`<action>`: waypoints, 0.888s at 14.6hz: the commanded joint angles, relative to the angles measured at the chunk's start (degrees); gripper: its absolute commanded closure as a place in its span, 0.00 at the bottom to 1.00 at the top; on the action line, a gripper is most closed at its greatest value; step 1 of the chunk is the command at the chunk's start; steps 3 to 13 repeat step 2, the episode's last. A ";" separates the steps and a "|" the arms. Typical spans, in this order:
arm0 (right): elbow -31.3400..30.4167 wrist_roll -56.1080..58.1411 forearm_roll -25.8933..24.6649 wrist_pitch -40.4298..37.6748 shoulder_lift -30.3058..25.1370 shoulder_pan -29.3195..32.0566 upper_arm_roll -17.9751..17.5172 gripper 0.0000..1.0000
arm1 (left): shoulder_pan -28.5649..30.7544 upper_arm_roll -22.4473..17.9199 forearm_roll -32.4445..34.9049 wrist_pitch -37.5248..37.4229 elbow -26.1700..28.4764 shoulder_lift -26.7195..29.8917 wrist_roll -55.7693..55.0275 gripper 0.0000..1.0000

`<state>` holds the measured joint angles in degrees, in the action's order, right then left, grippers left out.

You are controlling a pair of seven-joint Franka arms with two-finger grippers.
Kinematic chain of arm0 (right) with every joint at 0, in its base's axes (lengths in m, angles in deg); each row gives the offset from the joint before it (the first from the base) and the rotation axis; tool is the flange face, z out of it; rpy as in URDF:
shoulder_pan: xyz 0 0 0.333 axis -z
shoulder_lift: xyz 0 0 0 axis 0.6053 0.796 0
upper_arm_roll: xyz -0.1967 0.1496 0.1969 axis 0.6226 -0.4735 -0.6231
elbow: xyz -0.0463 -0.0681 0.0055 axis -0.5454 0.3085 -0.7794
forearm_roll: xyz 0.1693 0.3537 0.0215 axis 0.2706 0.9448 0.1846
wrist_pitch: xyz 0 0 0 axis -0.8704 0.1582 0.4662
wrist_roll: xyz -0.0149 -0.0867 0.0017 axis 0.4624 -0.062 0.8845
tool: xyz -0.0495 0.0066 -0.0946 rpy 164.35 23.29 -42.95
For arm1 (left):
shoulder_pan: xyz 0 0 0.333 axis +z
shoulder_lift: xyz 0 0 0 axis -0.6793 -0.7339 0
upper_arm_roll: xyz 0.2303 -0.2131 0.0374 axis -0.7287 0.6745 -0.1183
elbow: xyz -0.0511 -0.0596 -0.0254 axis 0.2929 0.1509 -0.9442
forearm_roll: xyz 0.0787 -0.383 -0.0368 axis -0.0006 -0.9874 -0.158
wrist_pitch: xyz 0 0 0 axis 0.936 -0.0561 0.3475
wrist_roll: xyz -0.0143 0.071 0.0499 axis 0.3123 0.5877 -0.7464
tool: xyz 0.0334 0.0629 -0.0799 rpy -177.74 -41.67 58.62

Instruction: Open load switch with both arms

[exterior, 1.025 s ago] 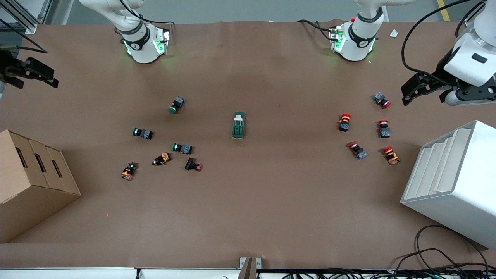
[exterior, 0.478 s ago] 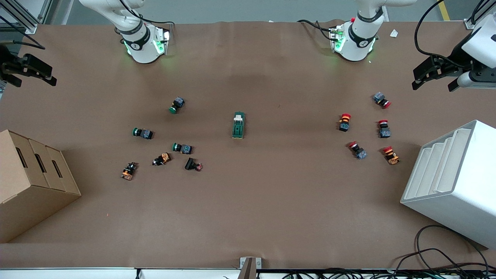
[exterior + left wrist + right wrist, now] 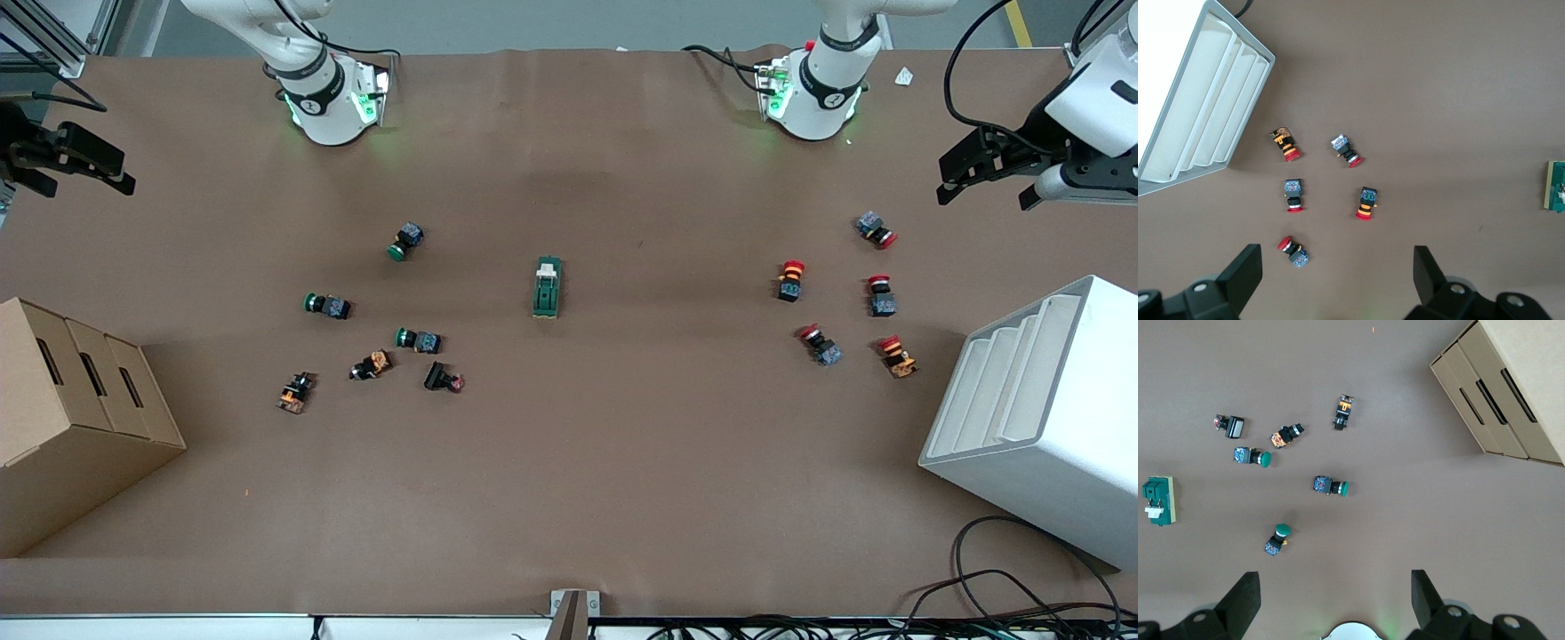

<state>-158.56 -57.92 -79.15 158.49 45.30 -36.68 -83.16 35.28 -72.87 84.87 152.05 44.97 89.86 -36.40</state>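
Sitting alone near the middle of the front view, the load switch [image 3: 547, 288] lies flat on the brown table [image 3: 622, 462], its white toggle piece at the end nearer the robot bases. Nothing touches it — both arms hang well away from it, up in the air at the frame's two edges.

At the upper right of the front view the left gripper [image 3: 987, 174] hovers over the table's edge at the left arm's end, above the cluster of red-capped push-buttons [image 3: 876, 229]. Its wrist view shows both black fingers [image 3: 1245, 273] spread wide with bare table between them and nothing held; the red-capped buttons lie scattered in the middle of that picture, the white stepped bin [image 3: 1201, 107] fills its upper left, and only a sliver of the load switch [image 3: 1557, 187] shows at its right edge.

At the upper left of the front view the right gripper [image 3: 84, 169] hovers over the table's edge at the right arm's end — also wide apart and empty, judging by its wrist view, where the two fingers [image 3: 1241, 597] stand at the lower corners. That picture shows the green-capped push-buttons [image 3: 1331, 486] near its centre, the cardboard box [image 3: 1511, 393] at upper right, and the load switch [image 3: 1158, 501] at its left edge.
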 commanded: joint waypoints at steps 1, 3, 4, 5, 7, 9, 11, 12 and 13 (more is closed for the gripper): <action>-2.20 -0.43 0.92 0.14 -2.11 0.92 -0.67 0.00 | -0.14 -0.23 0.06 -0.30 -0.70 -0.15 0.03 0.00; -2.20 -0.34 0.92 0.14 -2.11 0.92 -0.76 0.00 | -0.14 -0.23 0.06 -0.30 -0.96 -0.15 0.02 0.00; -2.20 -0.34 0.92 0.14 -2.11 0.92 -0.76 0.00 | -0.14 -0.23 0.06 -0.30 -0.96 -0.15 0.02 0.00; -2.20 -0.34 0.92 0.14 -2.11 0.92 -0.76 0.00 | -0.14 -0.23 0.06 -0.30 -0.96 -0.15 0.02 0.00; -2.20 -0.34 0.92 0.14 -2.11 0.92 -0.76 0.00 | -0.14 -0.23 0.06 -0.30 -0.96 -0.15 0.02 0.00; -2.20 -0.34 0.92 0.14 -2.11 0.92 -0.76 0.00 | -0.14 -0.23 0.06 -0.30 -0.96 -0.15 0.02 0.00; -2.20 -0.34 0.92 0.14 -2.11 0.92 -0.76 0.00 | -0.14 -0.23 0.06 -0.30 -0.96 -0.15 0.02 0.00; -2.20 -0.34 0.92 0.14 -2.11 0.92 -0.76 0.00 | -0.14 -0.23 0.06 -0.30 -0.96 -0.15 0.02 0.00; -2.20 -0.34 0.92 0.14 -2.11 0.92 -0.76 0.00 | -0.14 -0.23 0.06 -0.30 -0.96 -0.15 0.02 0.00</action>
